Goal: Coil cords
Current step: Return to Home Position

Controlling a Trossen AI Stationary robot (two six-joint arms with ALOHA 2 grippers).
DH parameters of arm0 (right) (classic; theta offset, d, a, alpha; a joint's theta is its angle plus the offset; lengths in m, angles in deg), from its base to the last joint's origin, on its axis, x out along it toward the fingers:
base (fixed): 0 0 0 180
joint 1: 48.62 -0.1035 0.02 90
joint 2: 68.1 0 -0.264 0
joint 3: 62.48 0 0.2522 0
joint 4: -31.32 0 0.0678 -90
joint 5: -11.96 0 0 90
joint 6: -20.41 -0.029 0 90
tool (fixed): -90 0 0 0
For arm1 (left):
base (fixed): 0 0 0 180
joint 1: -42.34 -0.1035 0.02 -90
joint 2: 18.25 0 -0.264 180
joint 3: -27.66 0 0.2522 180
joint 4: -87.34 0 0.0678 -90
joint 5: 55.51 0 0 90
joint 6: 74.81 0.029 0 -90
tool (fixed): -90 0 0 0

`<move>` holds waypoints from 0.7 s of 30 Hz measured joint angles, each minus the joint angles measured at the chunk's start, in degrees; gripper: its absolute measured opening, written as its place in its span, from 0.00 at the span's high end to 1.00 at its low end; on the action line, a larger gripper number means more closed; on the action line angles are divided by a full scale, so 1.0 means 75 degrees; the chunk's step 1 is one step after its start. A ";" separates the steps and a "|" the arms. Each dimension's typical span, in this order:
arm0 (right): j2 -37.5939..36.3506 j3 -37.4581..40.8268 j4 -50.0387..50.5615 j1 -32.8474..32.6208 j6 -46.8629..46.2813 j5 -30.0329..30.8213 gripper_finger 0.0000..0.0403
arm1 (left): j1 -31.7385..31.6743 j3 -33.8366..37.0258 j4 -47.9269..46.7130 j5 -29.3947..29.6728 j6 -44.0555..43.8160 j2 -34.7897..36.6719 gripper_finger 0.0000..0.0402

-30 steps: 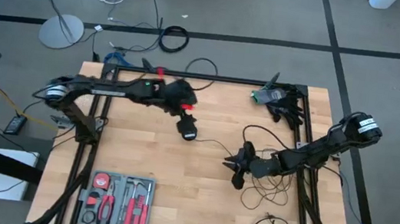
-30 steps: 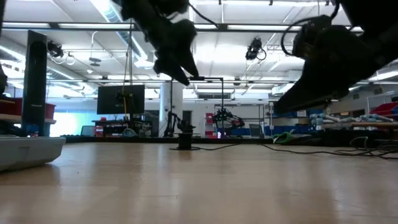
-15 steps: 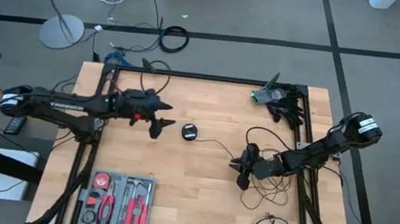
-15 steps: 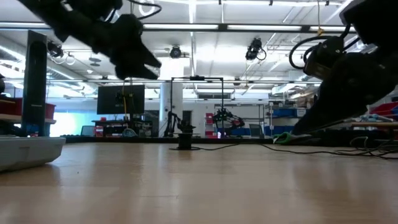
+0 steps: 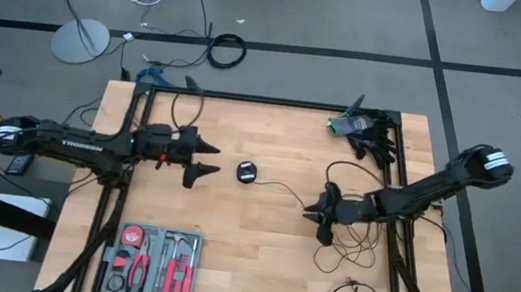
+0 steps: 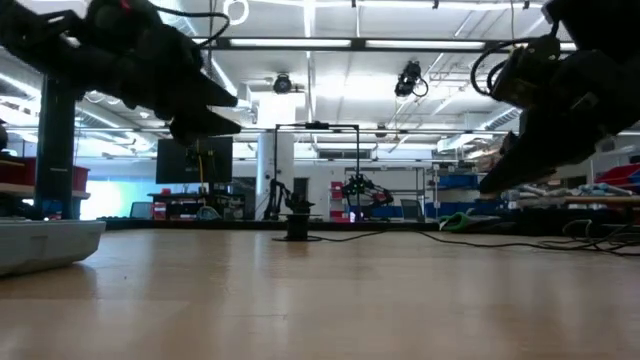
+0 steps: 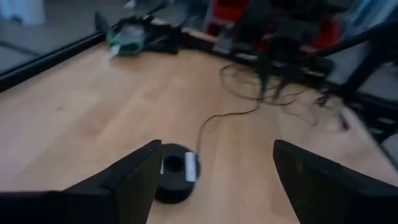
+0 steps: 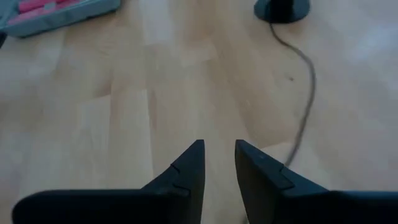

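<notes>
Nothing is coiled yet: the disc [image 5: 247,173] is parked near the middle of the table [image 5: 256,256], and the cord [image 5: 280,186] is strung out from it toward 3 o'clock into loose loops. The left gripper [image 5: 204,159] is held at the disc's 9 o'clock, spread wide and empty. The right gripper [image 5: 318,214] is hung at the disc's 4 o'clock, right over those loops. That's the risk: if that arm gets pulled back low, a loop could be snagged and the disc dragged along. From above, its fingers can't be read, but in its wrist view only a narrow gap is shown, with nothing held. Height off the wood is only given away by the low view.
</notes>
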 joint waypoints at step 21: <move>-0.5489 0.0644 0.2925 0.0830 0.1691 0.0590 0.79 | 0.1538 0.2325 0.1106 0.1238 -0.0186 0.2978 0.23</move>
